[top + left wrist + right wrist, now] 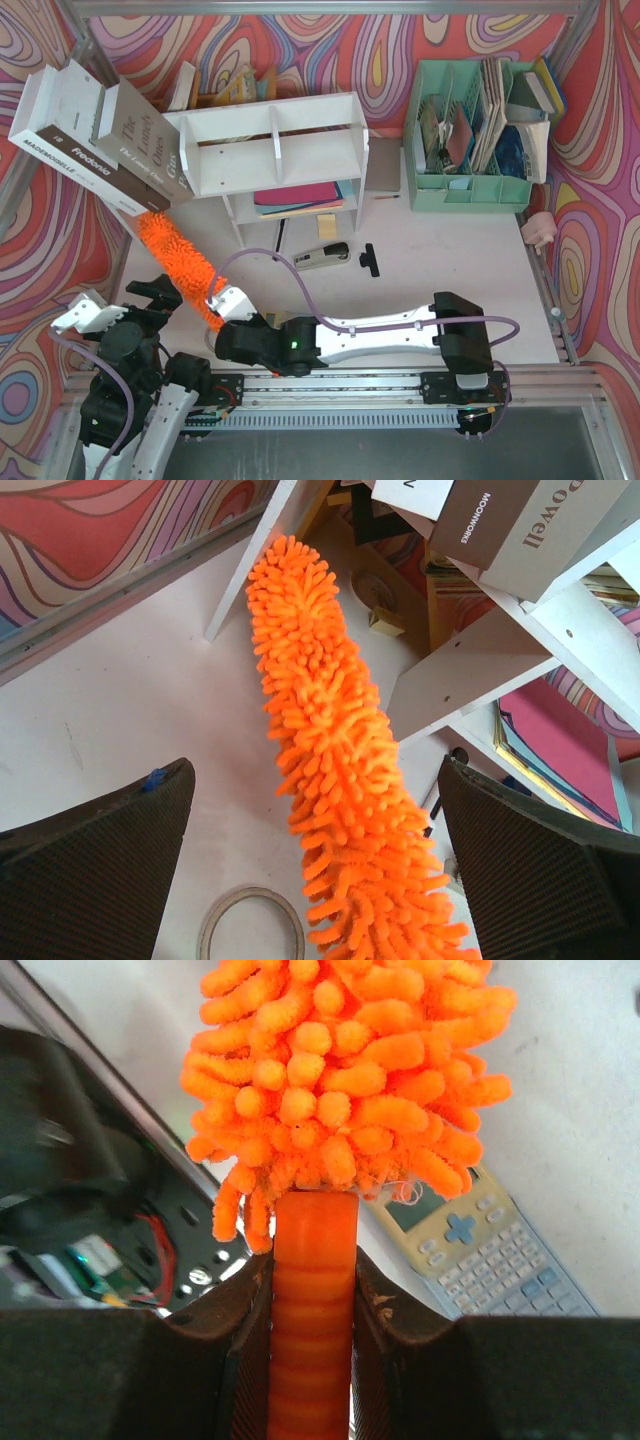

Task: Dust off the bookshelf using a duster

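Swirl-patterned walls are enclosing the white desk (450, 270). Leaning books (100, 130) are hiding the far tip of the duster (180, 255) in the top view. The right gripper (315, 1275) is clamping the ribbed orange handle and covering most of it. The fluffy orange head is running from the desk's near left corner toward the left end of the bookshelf (275, 150), which is standing at the far edge. The left gripper (315, 763) is hanging spread wide, grasping nothing, with the head passing between its fingers in its wrist view.

Duster (178, 255) front-left of bookshelf (275, 140)
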You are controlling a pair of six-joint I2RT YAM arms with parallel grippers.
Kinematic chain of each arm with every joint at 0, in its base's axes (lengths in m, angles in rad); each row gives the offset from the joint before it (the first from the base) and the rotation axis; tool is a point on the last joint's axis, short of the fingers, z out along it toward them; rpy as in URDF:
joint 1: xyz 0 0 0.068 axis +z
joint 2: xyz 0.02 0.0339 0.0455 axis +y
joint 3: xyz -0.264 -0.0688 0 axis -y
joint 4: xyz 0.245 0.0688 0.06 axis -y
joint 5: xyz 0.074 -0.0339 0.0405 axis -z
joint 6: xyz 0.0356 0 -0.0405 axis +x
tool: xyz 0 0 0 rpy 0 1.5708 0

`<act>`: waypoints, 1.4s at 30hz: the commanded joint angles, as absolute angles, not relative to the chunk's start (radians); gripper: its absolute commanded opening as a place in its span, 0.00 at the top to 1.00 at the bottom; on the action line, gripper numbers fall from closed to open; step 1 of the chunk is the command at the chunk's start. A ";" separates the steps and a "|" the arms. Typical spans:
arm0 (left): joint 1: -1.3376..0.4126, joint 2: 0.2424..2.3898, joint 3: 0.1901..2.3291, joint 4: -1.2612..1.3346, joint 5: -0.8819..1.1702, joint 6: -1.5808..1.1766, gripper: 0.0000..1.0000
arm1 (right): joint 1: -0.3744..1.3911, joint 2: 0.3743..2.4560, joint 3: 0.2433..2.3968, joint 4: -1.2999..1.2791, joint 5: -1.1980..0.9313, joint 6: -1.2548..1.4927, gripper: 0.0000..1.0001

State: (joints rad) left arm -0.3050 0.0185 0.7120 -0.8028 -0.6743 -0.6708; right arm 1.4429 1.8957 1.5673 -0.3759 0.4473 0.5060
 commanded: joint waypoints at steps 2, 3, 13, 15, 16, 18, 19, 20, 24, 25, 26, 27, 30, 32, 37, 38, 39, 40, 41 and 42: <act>-0.297 0.005 0.715 -0.802 -0.683 -0.675 0.02 | 1.453 1.899 1.475 -0.311 0.352 0.481 1.00; -0.297 0.005 0.715 -0.802 -0.683 -0.674 0.02 | 1.453 1.908 1.465 -0.315 0.343 0.485 1.00; -0.296 0.005 0.715 -0.802 -0.684 -0.673 0.02 | 1.453 1.917 1.491 -0.294 0.388 0.456 1.00; -0.296 0.005 0.717 -0.803 -0.684 -0.672 0.02 | 1.454 1.896 1.527 -0.271 0.416 0.440 1.00; -0.296 0.005 0.716 -0.804 -0.685 -0.674 0.02 | 1.453 1.883 1.539 -0.257 0.430 0.431 1.00; -0.296 0.005 0.719 -0.804 -0.687 -0.675 0.02 | 1.453 1.856 1.560 -0.233 0.459 0.418 1.00; -0.296 0.005 0.718 -0.805 -0.687 -0.675 0.02 | 1.454 1.840 1.567 -0.226 0.473 0.414 1.00; -0.295 0.005 0.718 -0.806 -0.688 -0.674 0.02 | 1.454 1.825 1.570 -0.218 0.484 0.408 1.00; -0.296 0.005 0.716 -0.804 -0.686 -0.675 0.02 | 1.453 1.745 1.550 -0.192 0.511 0.403 1.00; -0.295 0.005 0.716 -0.803 -0.686 -0.675 0.02 | 1.454 1.722 1.535 -0.183 0.509 0.410 1.00; -0.295 0.005 0.717 -0.804 -0.685 -0.675 0.02 | 1.455 1.702 1.518 -0.176 0.506 0.421 1.00; -0.295 0.005 0.717 -0.802 -0.683 -0.675 0.01 | 1.454 1.688 1.497 -0.164 0.501 0.432 1.00; -0.293 0.005 0.717 -0.801 -0.683 -0.675 0.02 | 1.454 1.665 1.444 -0.163 0.502 0.482 1.00; -0.292 0.004 0.715 -0.801 -0.682 -0.674 0.02 | 1.454 1.666 1.415 -0.180 0.532 0.531 1.00; -0.290 0.005 0.714 -0.798 -0.678 -0.675 0.01 | 1.454 1.681 1.379 -0.293 0.626 0.658 1.00; -0.289 0.005 0.712 -0.796 -0.677 -0.673 0.01 | 1.454 1.672 1.370 -0.313 0.647 0.682 1.00; -0.288 0.005 0.712 -0.794 -0.677 -0.672 0.02 | 1.454 1.660 1.358 -0.327 0.668 0.710 1.00; -0.288 0.005 0.711 -0.794 -0.675 -0.673 0.02 | 1.454 1.640 1.336 -0.333 0.688 0.740 1.00; -0.287 0.005 0.710 -0.793 -0.674 -0.671 0.02 | 1.454 1.622 1.318 -0.335 0.707 0.764 1.00; -0.285 0.005 0.710 -0.793 -0.673 -0.671 0.02 | 1.454 1.603 1.300 -0.329 0.724 0.781 1.00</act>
